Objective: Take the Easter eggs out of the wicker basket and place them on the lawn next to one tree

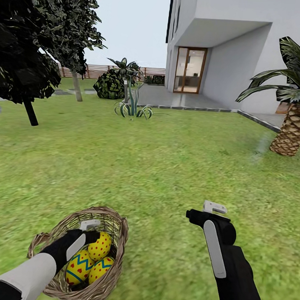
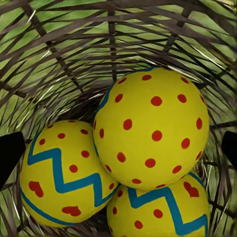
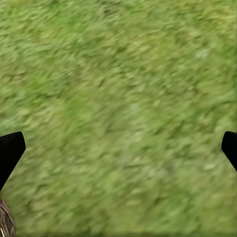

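The lawn [image 1: 167, 159] is the largest surface: mottled green grass that runs from the robot to a grey paved patio [image 1: 179, 99] in front of a white house [image 1: 226, 44] with a glazed door [image 1: 189, 69]. The patio edge is a dark stone kerb that bounds the grass at the far right. The middle of the lawn ahead of both arms is open ground. At the far left stands a tree [image 1: 76, 82] with a pale leaning trunk and dark blocky foliage; nearer on the left is a thin dark-trunked tree [image 1: 31, 113]. A scaly-trunked palm [image 1: 294, 131] stands at the right edge, and a spiky plant [image 1: 133, 108] near the patio corner. The wicker basket [image 1: 113, 271] sits on the grass at lower left, brown, round-rimmed, with an open weave that lets the green show through. The left arm reaches down into it; the left end effector [image 2: 118, 148] has its fingers spread wide apart, one at each side of the wrist view, above the eggs and clamped on nothing. All three Easter eggs [image 2: 150, 128] lie inside the basket, touching one another: bright yellow with red dots, the uppermost dotted with some blue at its edge, the two below it each with a blue zigzag band. The right end effector [image 3: 118, 153] hangs over bare grass well right of the basket, fingers likewise apart and empty.
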